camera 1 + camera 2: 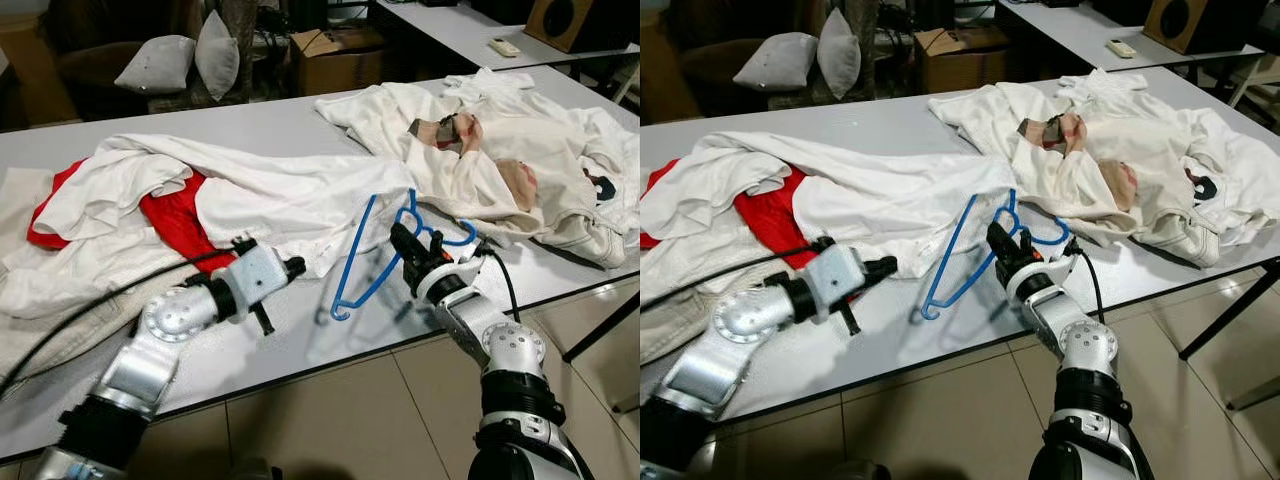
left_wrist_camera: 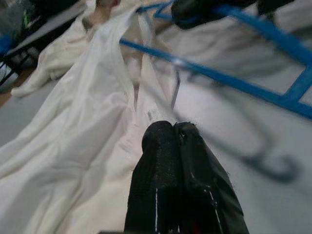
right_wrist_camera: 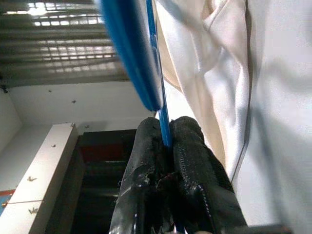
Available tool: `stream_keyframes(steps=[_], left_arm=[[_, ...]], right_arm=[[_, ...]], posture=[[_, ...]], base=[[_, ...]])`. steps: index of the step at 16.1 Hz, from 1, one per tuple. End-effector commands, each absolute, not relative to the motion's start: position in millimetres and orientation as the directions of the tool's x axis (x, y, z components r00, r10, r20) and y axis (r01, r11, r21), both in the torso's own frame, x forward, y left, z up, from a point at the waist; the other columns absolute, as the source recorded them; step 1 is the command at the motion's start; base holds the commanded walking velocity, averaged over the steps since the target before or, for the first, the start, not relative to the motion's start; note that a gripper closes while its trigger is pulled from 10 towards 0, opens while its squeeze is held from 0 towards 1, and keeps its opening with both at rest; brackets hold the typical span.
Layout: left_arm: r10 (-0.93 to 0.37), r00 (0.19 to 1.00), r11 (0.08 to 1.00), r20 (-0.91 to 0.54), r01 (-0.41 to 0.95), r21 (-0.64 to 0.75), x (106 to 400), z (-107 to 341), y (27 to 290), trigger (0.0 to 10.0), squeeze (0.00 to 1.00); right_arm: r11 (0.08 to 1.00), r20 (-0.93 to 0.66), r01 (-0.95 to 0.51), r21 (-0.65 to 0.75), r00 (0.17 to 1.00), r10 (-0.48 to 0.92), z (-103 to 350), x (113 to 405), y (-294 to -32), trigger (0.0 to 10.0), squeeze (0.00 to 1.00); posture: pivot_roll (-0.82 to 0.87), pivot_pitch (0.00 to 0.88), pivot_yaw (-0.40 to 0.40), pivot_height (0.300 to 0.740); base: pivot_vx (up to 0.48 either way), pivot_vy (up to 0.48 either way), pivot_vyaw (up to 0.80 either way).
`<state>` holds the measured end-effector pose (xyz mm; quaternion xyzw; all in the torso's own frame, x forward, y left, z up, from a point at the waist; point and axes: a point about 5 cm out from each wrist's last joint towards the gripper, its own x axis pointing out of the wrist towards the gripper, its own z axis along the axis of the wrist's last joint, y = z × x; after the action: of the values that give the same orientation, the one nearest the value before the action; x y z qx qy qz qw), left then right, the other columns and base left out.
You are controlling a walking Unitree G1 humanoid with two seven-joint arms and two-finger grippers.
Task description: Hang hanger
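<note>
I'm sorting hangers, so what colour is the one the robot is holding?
Blue; the hanger shows best in the left eye view.

The thin blue plastic clothes hanger (image 1: 375,255) stands tilted above the white table (image 1: 300,350), its hook (image 1: 340,310) out to the right and its triangular frame raised towards the white garments (image 1: 290,200), one bar pinched between the right gripper's (image 1: 400,240) black fingers

You see a grey worktop (image 1: 300,125) strewn with white garments (image 1: 270,190), a red cloth (image 1: 175,215) tucked among them on your left. Behind it sit two grey cushions (image 1: 190,60) and a cardboard box (image 1: 335,55). A remote (image 1: 504,46) lies on the far table (image 1: 450,25).
</note>
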<state>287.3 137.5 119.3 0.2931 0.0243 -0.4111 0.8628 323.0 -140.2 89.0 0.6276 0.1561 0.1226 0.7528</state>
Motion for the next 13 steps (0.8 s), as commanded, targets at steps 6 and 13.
stream_keyframes(steps=[6, 13], left_arm=[[-0.714, 0.632, 0.518, -0.303, 0.767, 0.378, 305, 111, 125, 10.0, 1.0], [-0.662, 0.656, 0.591, -0.363, 0.754, 0.286, 313, 92, 131, 10.0, 0.7]], right_arm=[[0.223, -0.105, 0.022, 0.975, 0.924, 0.367, 86, 318, -154, 10.0, 0.0], [0.23, -0.103, 0.016, 0.973, 0.923, 0.371, 85, 315, -152, 10.0, 0.0]], posture=[[0.05, 0.006, 0.003, 0.74], [0.05, 0.005, 0.016, 0.74]], base=[[0.0, 0.0, 0.0], [0.0, 0.0, 0.0]])
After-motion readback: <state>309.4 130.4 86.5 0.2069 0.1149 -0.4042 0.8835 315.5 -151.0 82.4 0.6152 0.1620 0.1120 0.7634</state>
